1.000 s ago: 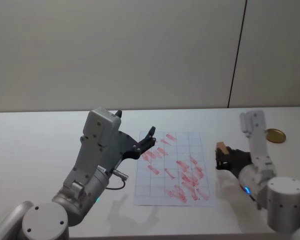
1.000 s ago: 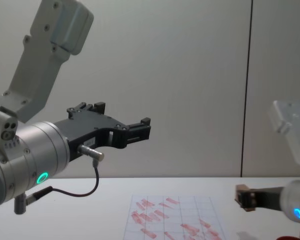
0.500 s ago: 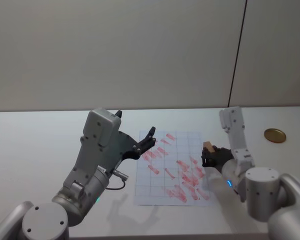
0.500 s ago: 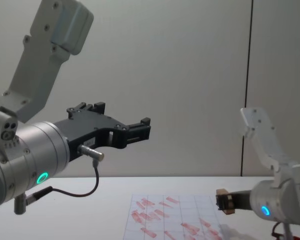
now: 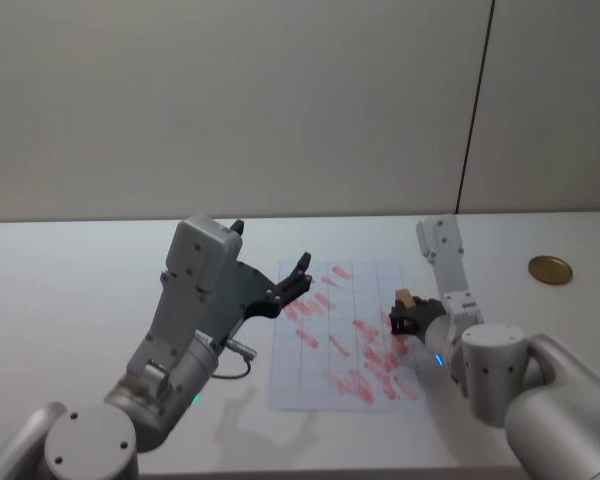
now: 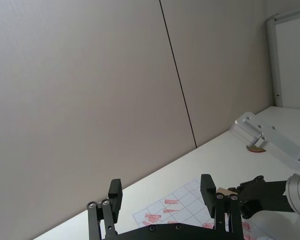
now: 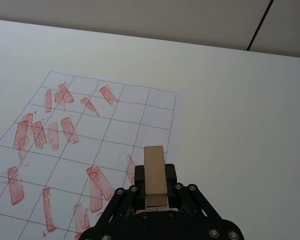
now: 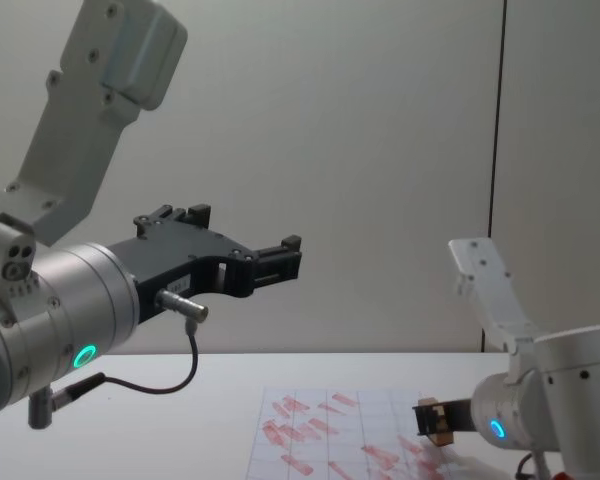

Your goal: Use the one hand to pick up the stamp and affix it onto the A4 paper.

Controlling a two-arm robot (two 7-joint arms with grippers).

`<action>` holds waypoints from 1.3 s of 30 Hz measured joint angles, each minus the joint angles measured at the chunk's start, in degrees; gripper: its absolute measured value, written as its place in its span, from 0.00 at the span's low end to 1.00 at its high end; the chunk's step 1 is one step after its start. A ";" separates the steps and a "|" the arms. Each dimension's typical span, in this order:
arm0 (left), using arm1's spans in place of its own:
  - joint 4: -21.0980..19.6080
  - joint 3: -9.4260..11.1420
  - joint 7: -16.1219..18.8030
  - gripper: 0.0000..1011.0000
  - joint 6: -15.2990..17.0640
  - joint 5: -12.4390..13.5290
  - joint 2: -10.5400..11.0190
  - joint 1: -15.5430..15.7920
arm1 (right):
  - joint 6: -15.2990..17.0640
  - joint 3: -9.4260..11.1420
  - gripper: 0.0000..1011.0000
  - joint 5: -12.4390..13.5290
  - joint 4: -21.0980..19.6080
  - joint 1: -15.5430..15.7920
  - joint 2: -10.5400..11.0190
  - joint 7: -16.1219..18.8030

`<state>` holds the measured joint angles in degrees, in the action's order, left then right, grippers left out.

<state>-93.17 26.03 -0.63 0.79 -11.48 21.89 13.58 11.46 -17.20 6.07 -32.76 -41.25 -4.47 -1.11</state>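
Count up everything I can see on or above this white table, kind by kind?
Black two-finger grippers: 2 (left gripper, right gripper)
Small tan wooden stamp block: 1
White gridded paper sheet, red-marked: 1
Gold round disc: 1
Total: 5

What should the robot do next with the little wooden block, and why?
Probably lower it straight down. The right gripper, jaws shut, holds the stamp over the right side of the A4 paper, apparently not touching it yet. The left gripper hangs open, raised at the left.
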 joint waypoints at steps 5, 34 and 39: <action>0.00 0.00 0.00 0.98 0.00 0.00 0.00 0.00 | -1.73 -0.01 0.22 -0.04 5.48 -2.64 -1.00 0.20; 0.00 0.00 0.00 0.98 0.00 0.00 0.00 0.00 | -8.49 0.70 0.22 -0.63 24.90 -11.71 -4.25 0.78; 0.00 0.00 0.00 0.98 0.00 0.00 0.00 0.00 | -8.80 0.91 0.22 -0.70 25.86 -12.17 -4.39 0.77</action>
<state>-93.18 26.02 -0.63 0.79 -11.48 21.89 13.59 2.66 -16.29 5.37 -6.90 -53.43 -8.87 -0.34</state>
